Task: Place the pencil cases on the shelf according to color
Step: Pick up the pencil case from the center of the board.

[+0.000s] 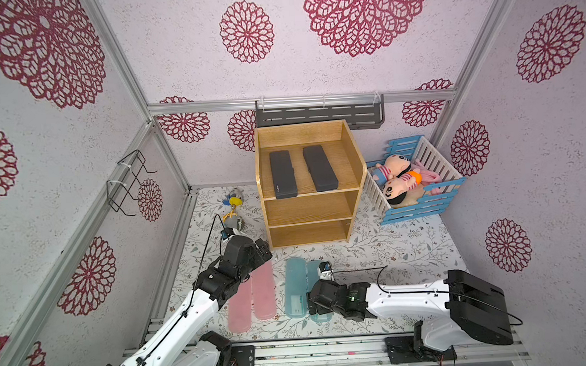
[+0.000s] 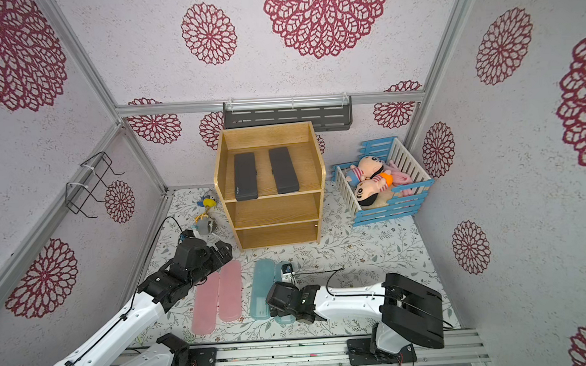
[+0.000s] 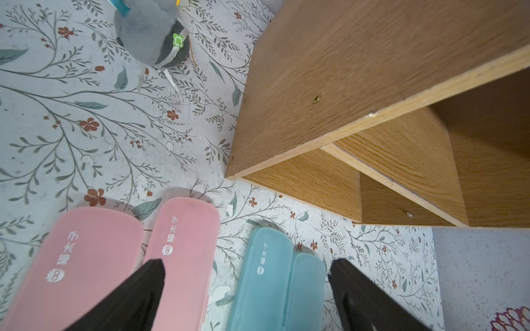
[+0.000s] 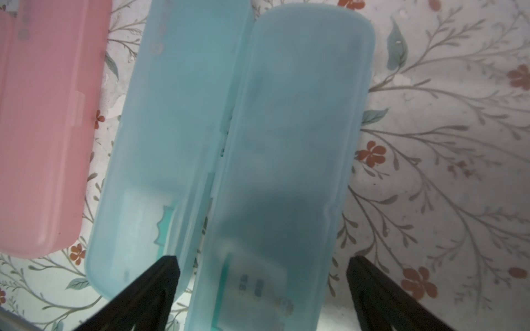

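On the top level of the wooden shelf [image 1: 306,209] lie two black cases [image 1: 283,174] side by side. Down on the flowery table [image 1: 391,254], in front of the shelf, two pink cases [image 1: 263,292] and two blue cases [image 1: 295,287] lie in a row. The right gripper [image 4: 263,263] has its fingers spread wide over one blue case, not squeezing it. The left gripper [image 3: 246,266] is spread wide too, holding nothing, above the pink and blue cases

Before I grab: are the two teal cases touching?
Touching. Right wrist view: the teal case under the right tool and the other teal case meet along their long edges, a little tablecloth showing between toward their lower ends.
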{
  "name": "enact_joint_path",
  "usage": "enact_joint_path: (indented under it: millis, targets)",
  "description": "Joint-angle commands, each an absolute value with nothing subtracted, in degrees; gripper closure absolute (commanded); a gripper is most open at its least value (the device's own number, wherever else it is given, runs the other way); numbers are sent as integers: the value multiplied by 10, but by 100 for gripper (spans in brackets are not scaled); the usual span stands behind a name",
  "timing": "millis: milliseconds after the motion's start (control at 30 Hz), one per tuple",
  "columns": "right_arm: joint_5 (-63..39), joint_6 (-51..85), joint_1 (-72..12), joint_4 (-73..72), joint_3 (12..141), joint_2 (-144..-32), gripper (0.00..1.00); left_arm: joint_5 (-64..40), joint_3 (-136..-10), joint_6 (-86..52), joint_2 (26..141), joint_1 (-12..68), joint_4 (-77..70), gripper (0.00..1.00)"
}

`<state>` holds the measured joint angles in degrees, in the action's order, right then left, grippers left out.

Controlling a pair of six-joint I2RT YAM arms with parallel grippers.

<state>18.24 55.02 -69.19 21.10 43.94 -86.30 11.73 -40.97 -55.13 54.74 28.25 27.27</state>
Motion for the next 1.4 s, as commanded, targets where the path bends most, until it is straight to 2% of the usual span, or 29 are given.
enact_joint_path:
  millis: [0,233,533,767,867,1367]
  targets:
    - [196,559,-695,223,447,-880,1,125,-403,-547,541,288,269,3]
    - [218,553,-692,267,426,-882,1,125,-402,-551,557,290,268,3]
    - [213,559,-670,280,350,-711,1,134,-408,-558,570,298,269,3]
    - [140,524,-670,249,304,-624,1,143,-405,-552,564,299,275,3]
    - [113,524,-672,242,304,-629,1,146,-398,-554,563,299,271,3]
    - [168,560,-734,241,360,-804,1,144,-446,-562,634,327,268,3]
